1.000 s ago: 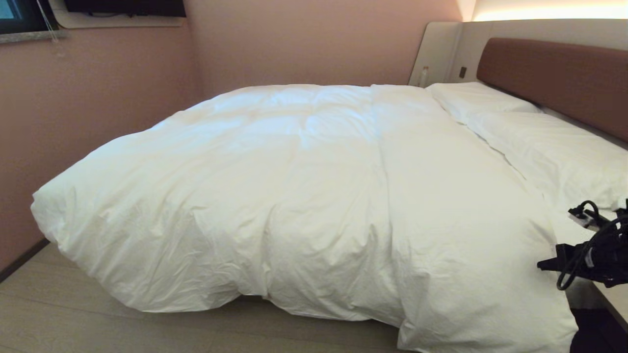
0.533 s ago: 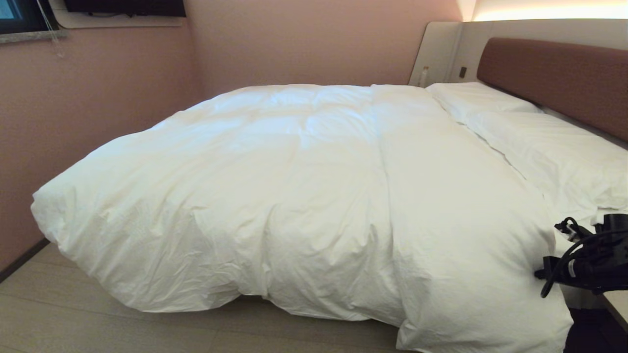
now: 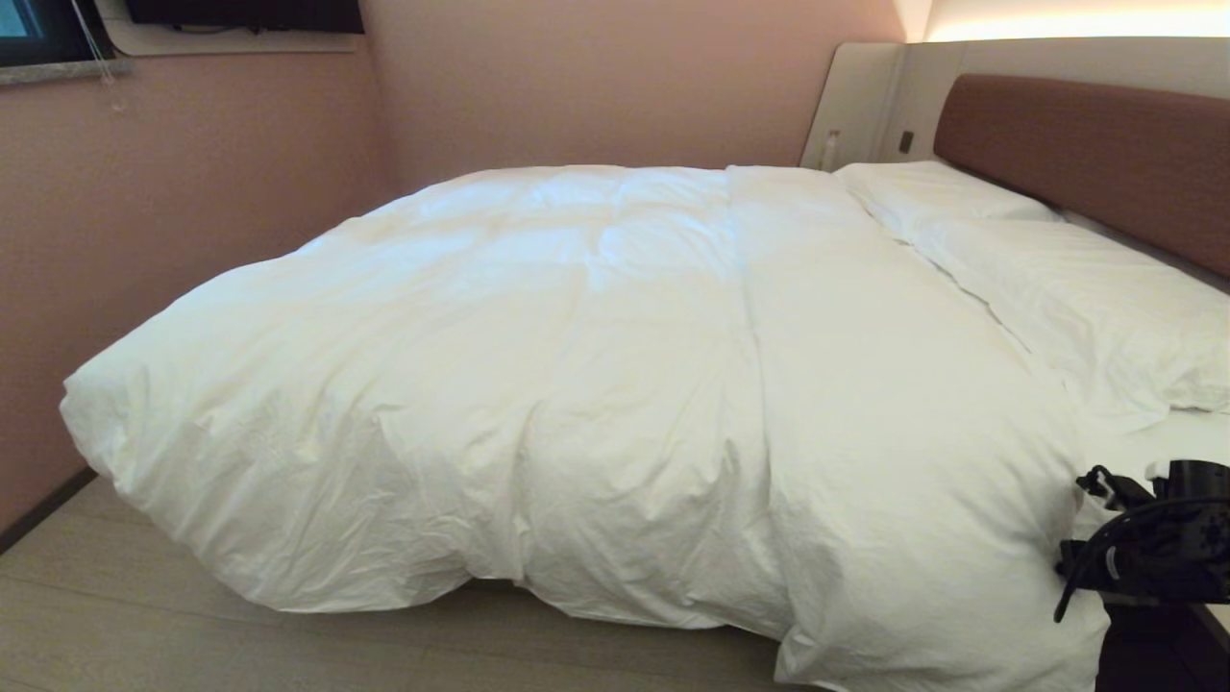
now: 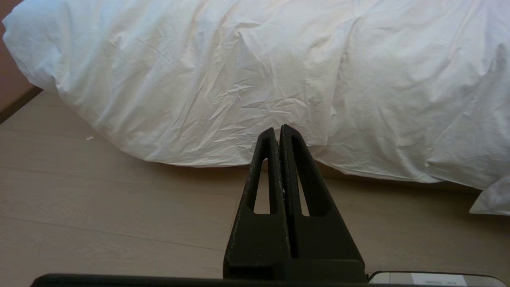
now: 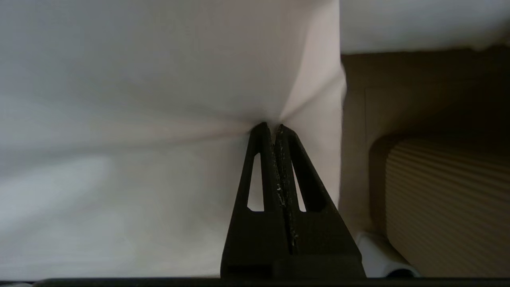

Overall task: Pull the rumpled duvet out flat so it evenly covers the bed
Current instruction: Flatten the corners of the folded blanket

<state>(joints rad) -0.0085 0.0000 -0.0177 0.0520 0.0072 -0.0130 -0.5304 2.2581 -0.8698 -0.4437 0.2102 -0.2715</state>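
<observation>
Right gripper (image 5: 271, 128) is clamped on a pinch of the duvet (image 3: 596, 384), spread across the bed (image 3: 1177, 437); left gripper (image 4: 277, 131), closed and empty, is held beside the duvet's overhang.

Two white pillows (image 3: 1047, 279) are lying at 3 o'clock, pink wall (image 3: 596, 86) running along 12, pale wood floor (image 3: 192, 634) showing at 7, dark window corner (image 3: 38, 29) sitting at 10.

Puffy white duvet (image 3: 615, 384) spread over bed (image 3: 1086, 144), creased, near edge overhanging
</observation>
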